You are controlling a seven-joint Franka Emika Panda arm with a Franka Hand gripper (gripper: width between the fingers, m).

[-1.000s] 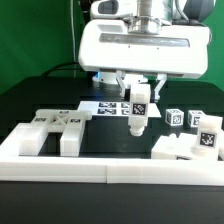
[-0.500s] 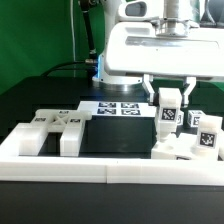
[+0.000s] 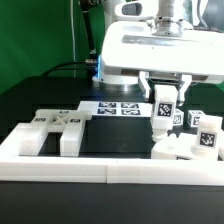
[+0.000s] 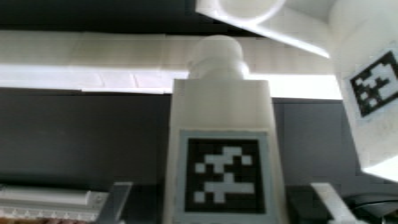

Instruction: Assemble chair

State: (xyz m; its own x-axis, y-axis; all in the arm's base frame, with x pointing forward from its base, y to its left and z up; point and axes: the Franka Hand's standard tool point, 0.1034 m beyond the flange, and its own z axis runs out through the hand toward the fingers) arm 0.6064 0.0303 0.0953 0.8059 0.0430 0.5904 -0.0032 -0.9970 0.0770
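Tool (image 3: 167, 101) grips upright white chair leg (image 3: 163, 114) (tagged, peg-tipped).

Green backdrop (image 3: 40, 30) behind a black table (image 3: 28, 98), low white border wall (image 3: 100, 172) along its front.

We find no words, numbers or brand names to read. The only signs are black-and-white square tags: one on the white post (image 3: 163, 108), several on the marker board (image 3: 118, 108), and others on the white pieces at the exterior view's left and right.
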